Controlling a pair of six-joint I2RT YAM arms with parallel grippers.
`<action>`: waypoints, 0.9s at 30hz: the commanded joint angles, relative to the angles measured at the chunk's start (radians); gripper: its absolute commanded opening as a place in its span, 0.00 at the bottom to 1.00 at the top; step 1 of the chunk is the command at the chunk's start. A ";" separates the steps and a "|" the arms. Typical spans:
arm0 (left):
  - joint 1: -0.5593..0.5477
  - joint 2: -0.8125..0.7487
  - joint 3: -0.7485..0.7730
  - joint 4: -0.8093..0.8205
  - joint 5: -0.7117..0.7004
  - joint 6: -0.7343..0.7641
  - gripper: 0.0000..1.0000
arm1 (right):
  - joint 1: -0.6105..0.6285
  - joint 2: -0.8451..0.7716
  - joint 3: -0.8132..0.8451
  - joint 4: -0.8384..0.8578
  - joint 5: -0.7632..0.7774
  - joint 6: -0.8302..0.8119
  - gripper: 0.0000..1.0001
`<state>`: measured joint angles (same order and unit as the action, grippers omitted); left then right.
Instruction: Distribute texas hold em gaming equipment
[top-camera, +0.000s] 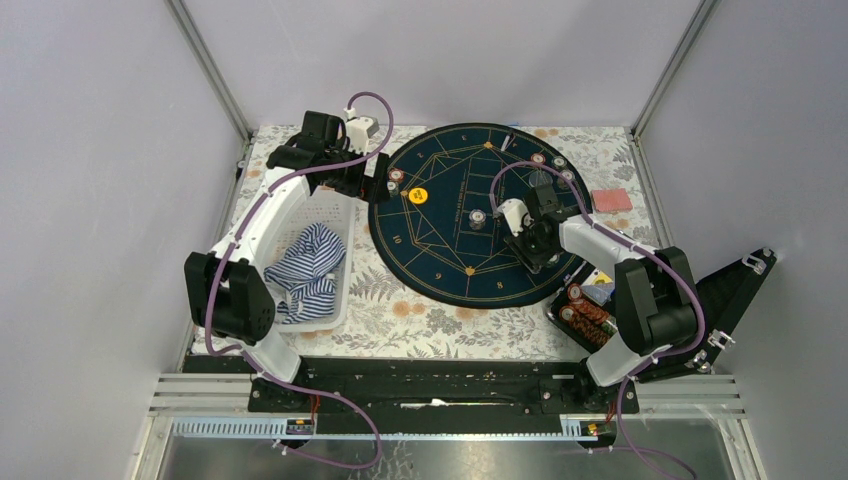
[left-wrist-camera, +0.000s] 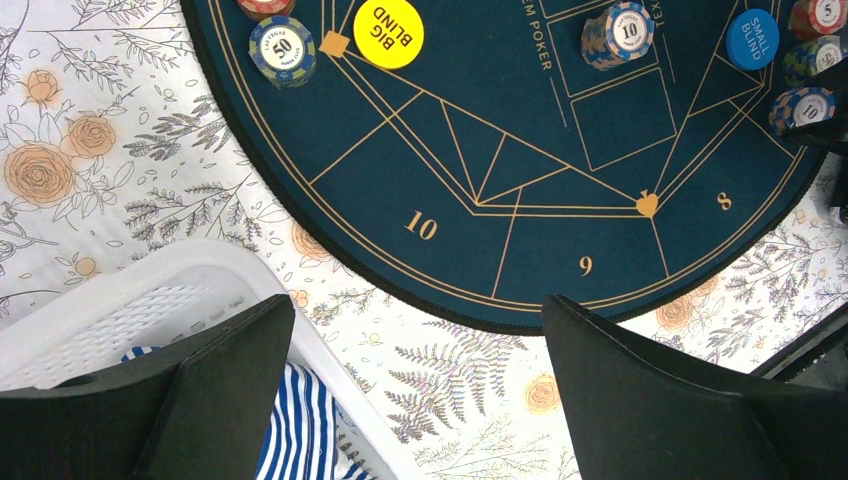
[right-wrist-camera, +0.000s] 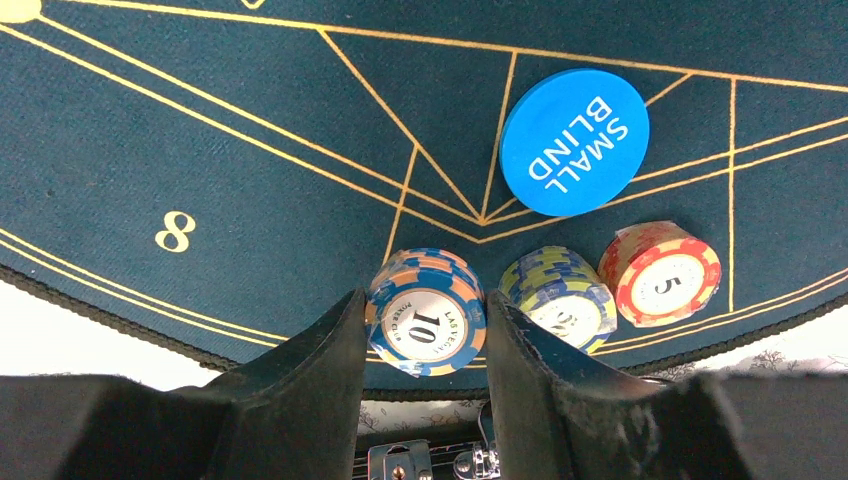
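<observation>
Our right hand (right-wrist-camera: 426, 308) pinches the chip stack marked 10 (right-wrist-camera: 425, 330), just on our side of the blue disc (right-wrist-camera: 574, 141); a yellow stack (right-wrist-camera: 558, 295) and a red stack (right-wrist-camera: 660, 285) stand nearer that disc's right. Our left hand (left-wrist-camera: 418, 330) gapes wide, empty.

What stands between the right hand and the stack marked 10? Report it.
Nothing visible. The right hand has its fingers against both sides of the 10 stack. The yellow-blue stack sits close beside one finger, not between.

Bright, even light — soft shadows; sharp
</observation>
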<state>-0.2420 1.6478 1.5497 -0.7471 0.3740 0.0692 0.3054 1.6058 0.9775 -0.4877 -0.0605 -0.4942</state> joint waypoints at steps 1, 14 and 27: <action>0.006 -0.050 0.025 0.023 0.026 0.001 0.99 | -0.005 0.003 0.002 0.015 0.010 -0.014 0.49; 0.006 -0.053 0.026 0.023 0.027 0.002 0.99 | -0.005 0.024 -0.006 0.026 0.034 -0.016 0.62; -0.005 -0.002 0.090 -0.036 0.090 0.074 0.99 | -0.005 -0.098 0.181 -0.139 -0.179 0.073 0.86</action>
<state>-0.2420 1.6432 1.5539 -0.7593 0.4046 0.0887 0.3050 1.6035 1.0466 -0.5606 -0.1154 -0.4797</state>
